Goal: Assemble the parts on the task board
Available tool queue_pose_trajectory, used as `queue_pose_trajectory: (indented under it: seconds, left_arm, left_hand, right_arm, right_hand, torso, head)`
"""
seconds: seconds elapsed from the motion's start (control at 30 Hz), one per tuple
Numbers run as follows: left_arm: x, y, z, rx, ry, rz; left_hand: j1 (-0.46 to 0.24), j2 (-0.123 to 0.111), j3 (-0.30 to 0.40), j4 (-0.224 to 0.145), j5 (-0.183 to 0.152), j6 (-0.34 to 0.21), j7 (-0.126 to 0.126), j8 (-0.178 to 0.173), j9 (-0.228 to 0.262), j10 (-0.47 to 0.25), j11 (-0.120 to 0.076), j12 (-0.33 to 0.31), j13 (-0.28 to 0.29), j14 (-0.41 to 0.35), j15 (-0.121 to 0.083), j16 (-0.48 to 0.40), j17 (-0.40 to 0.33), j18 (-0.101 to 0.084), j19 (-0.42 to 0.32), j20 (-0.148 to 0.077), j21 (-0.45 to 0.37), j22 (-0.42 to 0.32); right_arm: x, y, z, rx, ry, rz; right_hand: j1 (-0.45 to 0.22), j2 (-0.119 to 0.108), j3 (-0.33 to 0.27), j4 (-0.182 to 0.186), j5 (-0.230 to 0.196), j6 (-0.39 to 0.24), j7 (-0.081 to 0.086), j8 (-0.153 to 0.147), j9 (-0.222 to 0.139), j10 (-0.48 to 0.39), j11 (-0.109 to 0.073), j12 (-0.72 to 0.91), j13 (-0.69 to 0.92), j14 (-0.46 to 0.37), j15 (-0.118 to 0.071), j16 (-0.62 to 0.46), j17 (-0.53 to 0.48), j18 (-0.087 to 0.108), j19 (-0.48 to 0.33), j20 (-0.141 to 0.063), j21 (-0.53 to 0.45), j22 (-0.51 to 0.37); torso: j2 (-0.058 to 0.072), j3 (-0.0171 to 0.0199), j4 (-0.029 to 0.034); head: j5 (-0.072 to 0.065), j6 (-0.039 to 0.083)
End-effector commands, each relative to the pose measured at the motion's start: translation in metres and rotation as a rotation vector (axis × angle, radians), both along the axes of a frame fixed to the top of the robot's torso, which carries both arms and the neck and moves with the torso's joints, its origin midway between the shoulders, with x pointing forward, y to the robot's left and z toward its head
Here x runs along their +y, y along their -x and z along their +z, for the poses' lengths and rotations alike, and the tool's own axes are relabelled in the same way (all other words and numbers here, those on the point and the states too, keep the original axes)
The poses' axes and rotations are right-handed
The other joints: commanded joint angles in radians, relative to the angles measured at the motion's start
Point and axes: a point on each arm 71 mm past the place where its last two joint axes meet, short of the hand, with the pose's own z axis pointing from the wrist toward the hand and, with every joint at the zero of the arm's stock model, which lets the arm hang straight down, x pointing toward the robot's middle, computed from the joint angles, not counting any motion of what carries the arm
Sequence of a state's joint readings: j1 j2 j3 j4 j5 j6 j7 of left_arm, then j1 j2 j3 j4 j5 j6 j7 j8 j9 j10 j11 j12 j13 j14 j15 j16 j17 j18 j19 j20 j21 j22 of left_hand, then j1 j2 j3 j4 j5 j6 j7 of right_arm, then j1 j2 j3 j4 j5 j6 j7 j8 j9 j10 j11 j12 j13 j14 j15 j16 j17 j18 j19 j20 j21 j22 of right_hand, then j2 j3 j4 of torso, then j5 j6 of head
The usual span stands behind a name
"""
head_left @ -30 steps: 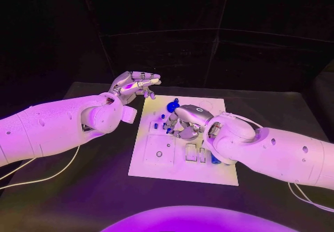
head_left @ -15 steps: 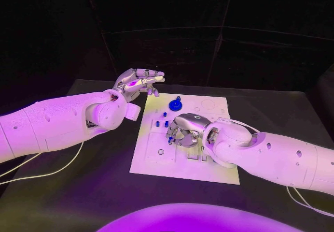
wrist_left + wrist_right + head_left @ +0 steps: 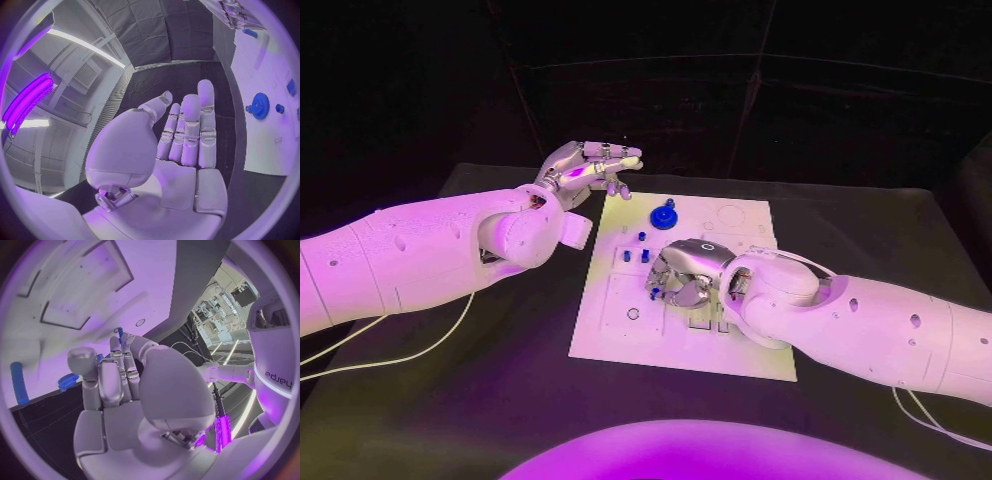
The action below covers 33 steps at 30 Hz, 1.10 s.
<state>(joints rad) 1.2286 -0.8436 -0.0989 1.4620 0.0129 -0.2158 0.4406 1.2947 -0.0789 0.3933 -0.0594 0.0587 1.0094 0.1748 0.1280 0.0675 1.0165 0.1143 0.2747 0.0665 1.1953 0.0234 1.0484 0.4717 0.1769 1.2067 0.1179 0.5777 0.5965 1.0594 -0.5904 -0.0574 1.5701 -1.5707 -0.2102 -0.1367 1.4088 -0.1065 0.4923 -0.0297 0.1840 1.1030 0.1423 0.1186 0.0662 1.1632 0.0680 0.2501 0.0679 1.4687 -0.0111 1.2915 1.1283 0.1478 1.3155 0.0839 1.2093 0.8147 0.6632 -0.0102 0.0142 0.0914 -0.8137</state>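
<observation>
Head view, right hand (image 3: 684, 277): low over task board (image 3: 625, 330), fingertips pinching a small blue part (image 3: 119, 332).
Left hand (image 3: 589, 167): raised beside the board's far corner, fingers loosely apart, holding nothing.
Blue gear (image 3: 664, 215): on the board's far end.

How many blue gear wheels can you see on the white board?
1: the blue gear stands at the far end of the task board, beyond the right hand, which may hide others.

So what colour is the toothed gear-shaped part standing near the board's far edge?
Blue; the toothed gear-shaped part shows best in the left wrist view.
</observation>
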Motion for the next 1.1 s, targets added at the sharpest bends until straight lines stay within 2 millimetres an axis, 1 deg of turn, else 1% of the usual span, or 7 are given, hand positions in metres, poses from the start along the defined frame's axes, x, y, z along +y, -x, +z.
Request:
queue_pose_trajectory:
  seconds: [0.03,0.2,0.3,0.5,0.7,0.87,1.1]
  left_arm:
    - [-0.0009,-0.0001,0.0016,-0.009,0.011,-0.009]
    - [-0.0009,-0.0003,0.0015,-0.008,0.011,-0.010]
    - [-0.0007,-0.0004,0.0014,-0.007,0.011,-0.010]
    - [-0.0003,-0.0008,0.0010,-0.005,0.009,-0.010]
    - [0.0001,-0.0012,0.0008,-0.003,0.009,-0.010]
    - [0.0000,-0.0012,0.0006,-0.001,0.009,-0.012]
    - [-0.0001,-0.0011,0.0006,0.000,0.009,-0.013]
  left_hand:
    - [-0.006,0.001,-0.006,-0.001,-0.002,-0.004,0.000,0.001,0.000,-0.008,-0.002,0.005,0.000,-0.005,0.002,-0.005,-0.001,0.005,-0.005,0.004,-0.003,-0.001]
    - [-0.005,0.001,-0.007,-0.001,-0.002,-0.005,0.000,0.001,0.000,-0.010,-0.002,0.006,0.000,-0.006,0.002,-0.004,-0.001,0.005,-0.005,0.004,-0.004,-0.002]
    - [-0.005,0.001,-0.007,-0.001,-0.002,-0.005,0.000,0.001,0.000,-0.010,-0.002,0.006,0.000,-0.006,0.002,-0.004,-0.001,0.005,-0.005,0.004,-0.004,-0.002]
    - [-0.005,0.001,-0.007,-0.001,-0.002,-0.005,0.000,0.001,0.000,-0.010,-0.002,0.006,0.000,-0.006,0.002,-0.004,-0.001,0.005,-0.005,0.004,-0.004,-0.002]
    - [-0.005,0.001,-0.007,-0.001,-0.002,-0.005,0.000,0.001,0.000,-0.010,-0.002,0.006,0.000,-0.006,0.002,-0.004,-0.001,0.005,-0.005,0.004,-0.004,-0.002]
    - [-0.004,0.001,-0.008,-0.002,-0.001,-0.006,0.001,0.001,0.000,-0.011,-0.002,0.006,0.000,-0.007,0.002,-0.004,-0.002,0.005,-0.005,0.005,-0.005,-0.002]
    - [-0.004,0.001,-0.008,-0.002,-0.001,-0.006,0.001,0.001,0.000,-0.011,-0.002,0.006,0.000,-0.007,0.002,-0.004,-0.002,0.005,-0.005,0.005,-0.005,-0.002]
  right_arm:
    - [0.0011,-0.0001,0.0003,-0.016,0.006,0.006]
    - [0.0014,-0.0014,0.0008,-0.030,0.005,-0.006]
    - [0.0014,-0.0017,0.0017,-0.040,-0.001,-0.012]
    - [0.0017,-0.0015,0.0028,-0.050,-0.010,-0.016]
    - [0.0022,-0.0008,0.0033,-0.051,-0.010,-0.015]
    - [0.0018,-0.0013,0.0018,-0.046,0.012,-0.020]
    - [0.0034,-0.0004,-0.0042,-0.009,0.094,-0.008]
  right_hand:
    - [-0.013,-0.001,0.007,0.000,0.004,0.003,0.003,-0.006,0.001,0.003,0.002,-0.004,-0.001,0.032,-0.006,0.002,0.000,-0.020,0.005,0.003,0.004,0.001]
    - [-0.013,0.000,0.007,0.000,0.004,0.003,0.003,-0.006,0.001,0.003,0.002,-0.004,-0.001,0.032,-0.006,0.002,0.000,-0.020,0.005,0.003,0.005,0.001]
    - [-0.013,0.000,0.008,0.000,0.005,0.003,0.003,-0.006,0.001,0.003,0.002,-0.004,-0.001,0.032,-0.006,0.003,0.000,-0.020,0.004,0.003,0.005,0.001]
    - [-0.013,0.000,0.009,0.000,0.005,0.003,0.003,-0.007,0.001,0.003,0.002,-0.005,-0.001,0.032,-0.006,0.002,0.000,-0.020,0.005,0.003,0.005,0.002]
    - [-0.013,0.000,0.009,0.000,0.005,0.003,0.003,-0.007,0.001,0.003,0.002,-0.005,-0.001,0.032,-0.006,0.002,0.000,-0.020,0.005,0.003,0.005,0.002]
    - [-0.013,0.001,0.009,0.000,0.005,0.003,0.003,-0.007,0.001,0.003,0.002,-0.005,-0.001,0.033,-0.006,0.003,0.001,-0.019,0.004,0.002,0.005,0.000]
    - [-0.018,-0.001,0.008,0.001,0.004,0.003,0.003,-0.008,0.002,0.003,0.003,-0.006,-0.001,0.031,-0.005,0.000,-0.006,-0.019,0.002,0.003,0.004,-0.002]
  torso:
    - [0.001,0.0002,0.0001]
    - [0.000,-0.0001,0.0005]
    - [0.001,0.0006,0.0004]
    - [0.000,0.0001,0.0000]
    - [0.000,0.0004,0.0000]
    - [0.000,-0.0003,0.0005]
    - [0.001,-0.0001,0.0005]
  head:
    - [0.001,-0.002]
    - [0.002,-0.003]
    - [0.002,-0.003]
    - [0.003,-0.004]
    - [0.003,-0.004]
    - [0.002,-0.004]
    - [0.003,-0.006]
